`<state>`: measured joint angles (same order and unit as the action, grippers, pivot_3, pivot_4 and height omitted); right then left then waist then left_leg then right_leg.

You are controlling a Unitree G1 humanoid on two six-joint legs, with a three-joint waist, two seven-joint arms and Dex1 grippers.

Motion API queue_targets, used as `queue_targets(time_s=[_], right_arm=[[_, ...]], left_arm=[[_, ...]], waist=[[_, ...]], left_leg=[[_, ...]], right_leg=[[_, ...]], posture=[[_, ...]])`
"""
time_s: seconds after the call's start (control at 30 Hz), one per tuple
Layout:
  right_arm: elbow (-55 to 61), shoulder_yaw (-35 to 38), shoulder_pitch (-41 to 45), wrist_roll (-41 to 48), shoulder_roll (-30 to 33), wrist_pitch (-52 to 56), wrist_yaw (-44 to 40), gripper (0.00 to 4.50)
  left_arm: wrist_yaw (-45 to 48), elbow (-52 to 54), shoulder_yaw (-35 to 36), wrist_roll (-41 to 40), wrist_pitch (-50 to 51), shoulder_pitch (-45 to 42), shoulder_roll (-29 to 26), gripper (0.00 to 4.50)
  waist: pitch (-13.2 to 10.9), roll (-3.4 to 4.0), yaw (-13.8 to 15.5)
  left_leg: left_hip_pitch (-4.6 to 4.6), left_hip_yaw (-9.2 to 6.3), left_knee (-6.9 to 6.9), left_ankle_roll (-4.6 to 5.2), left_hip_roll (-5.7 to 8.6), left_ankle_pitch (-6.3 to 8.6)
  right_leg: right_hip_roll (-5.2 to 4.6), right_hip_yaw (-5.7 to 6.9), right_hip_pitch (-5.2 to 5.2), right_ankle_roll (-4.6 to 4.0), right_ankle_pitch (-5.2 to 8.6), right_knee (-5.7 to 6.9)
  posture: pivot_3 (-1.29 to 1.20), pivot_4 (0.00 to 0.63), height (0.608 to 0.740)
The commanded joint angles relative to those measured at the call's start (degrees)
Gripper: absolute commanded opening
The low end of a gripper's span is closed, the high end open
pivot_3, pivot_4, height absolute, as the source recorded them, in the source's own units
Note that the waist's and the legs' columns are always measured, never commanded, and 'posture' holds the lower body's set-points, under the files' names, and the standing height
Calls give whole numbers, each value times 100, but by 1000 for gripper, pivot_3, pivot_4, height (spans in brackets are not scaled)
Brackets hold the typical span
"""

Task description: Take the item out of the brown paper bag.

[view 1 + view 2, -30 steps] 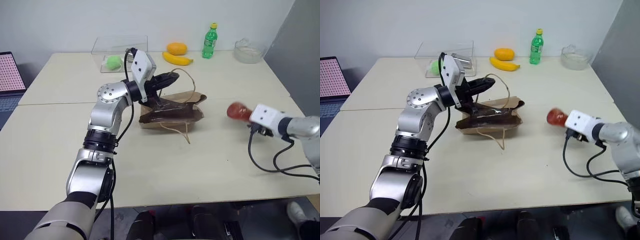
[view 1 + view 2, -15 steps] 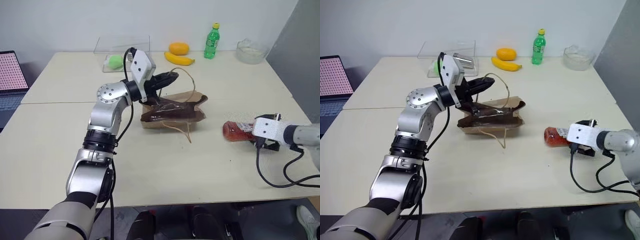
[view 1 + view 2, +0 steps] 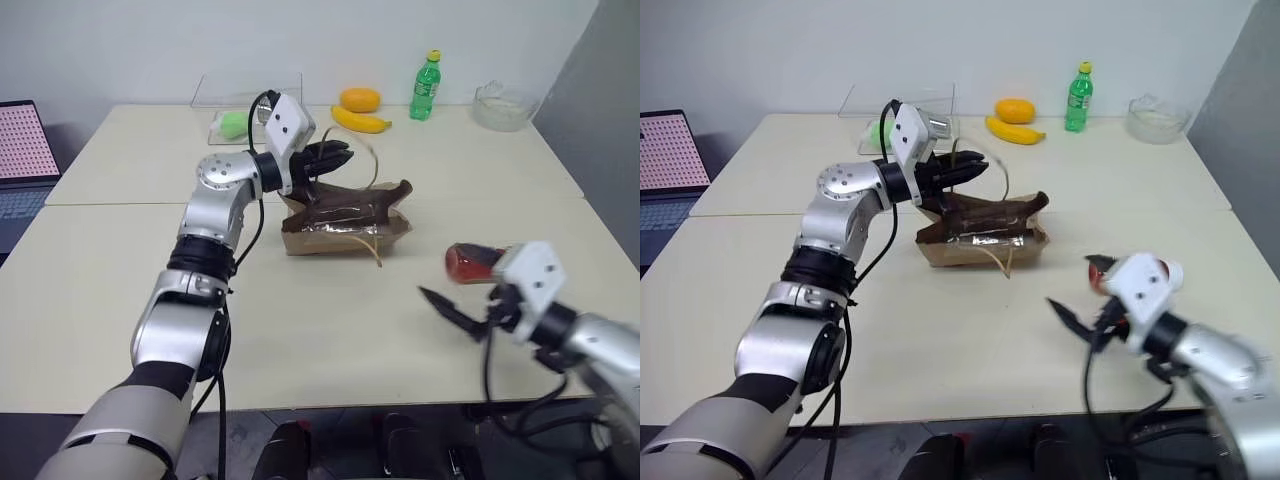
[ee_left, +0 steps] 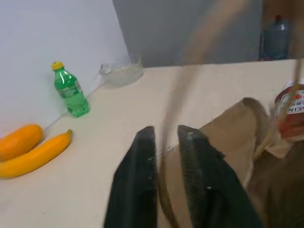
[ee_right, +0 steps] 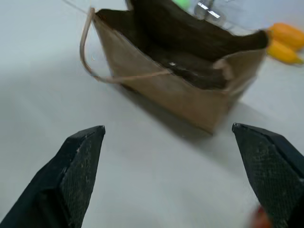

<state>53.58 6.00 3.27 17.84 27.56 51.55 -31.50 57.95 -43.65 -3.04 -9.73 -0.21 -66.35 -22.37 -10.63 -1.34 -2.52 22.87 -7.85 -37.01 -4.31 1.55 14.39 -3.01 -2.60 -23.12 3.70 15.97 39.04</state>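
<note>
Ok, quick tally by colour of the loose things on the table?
Red: 1, the item
Brown: 1, the paper bag
Yellow: 1, banana
Orange: 1, round fruit
Green: 2, bottle, green object in the clear box
Clear: 2, that box, glass bowl
Silvery: 1, shiny object in the clear box
Total: 9

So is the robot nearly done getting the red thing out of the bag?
Pretty much. The red item already lies on the table, outside the brown paper bag. The right gripper has its jaws wide open and holds nothing. The left gripper is at the bag's handle, jaws slightly apart. What's left: letting go of the bag.
</note>
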Motion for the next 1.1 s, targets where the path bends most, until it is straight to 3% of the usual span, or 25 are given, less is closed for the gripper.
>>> queue_targets(time_s=[0.03,0.23,0.33,0.43,0.57,0.67,0.77,0.87,1.1], right_arm=[[-20,-187,280,-148,-29,-103,388,4500],[-474,-326,619,-100,90,-360,376,4500],[-720,-291,720,-39,134,-560,328,4500],[-875,-198,727,7,-16,-814,431,4500],[-932,-103,352,-202,-371,-1617,711,4500],[-1098,-162,32,-445,-542,-2348,852,4500],[-1482,-347,-179,-876,-749,-3205,1087,4500],[-1798,-437,-210,-981,-939,-3795,1119,4500],[-2139,-570,-273,-913,-1222,-4366,1074,4500]], left_arm=[[212,18,105,-5,-114,-196,-171,2133],[446,679,265,-218,208,228,-578,4014],[271,1737,571,-571,830,844,-806,4014],[-541,3032,992,-806,1560,1640,-822,4014],[-1923,5159,1480,-757,2152,3352,-497,4014],[-2733,6005,1547,-543,2363,4132,-214,4014],[-3651,6607,1391,61,2320,5055,166,4014],[-3878,6786,1158,258,2011,5695,410,4014],[-4237,6420,973,362,1274,6012,873,4014]], waist=[[0,0,0],[0,0,-59],[0,1,-81],[0,1,-77],[7,8,-74],[8,7,-26],[11,7,39],[16,10,55],[15,10,73]], left_leg=[[0,0,1,0,1,0],[0,-6,9,1,-5,0],[0,-6,8,1,-7,1],[-1,-7,8,1,-12,1],[-1,-7,7,0,-14,1],[-1,-5,9,0,-16,1],[-4,0,2,-1,-11,1],[-44,12,9,-1,-14,1],[-98,7,15,-1,-15,2]], right_leg=[[-1,0,0,0,0,-1],[3,5,-5,-1,0,-1],[2,3,-5,-2,0,-1],[3,3,-5,-2,0,0],[2,0,-5,-3,-1,1],[-2,-4,-5,-3,-1,-2],[-1,-3,-1,-7,-5,0],[-1,-10,35,-6,-7,-5],[3,-5,92,-9,-3,-17]], posture=[[0,150,740],[0,150,740],[0,150,740],[0,150,740],[0,150,740],[0,150,740],[0,150,740],[0,150,740],[0,150,740]])
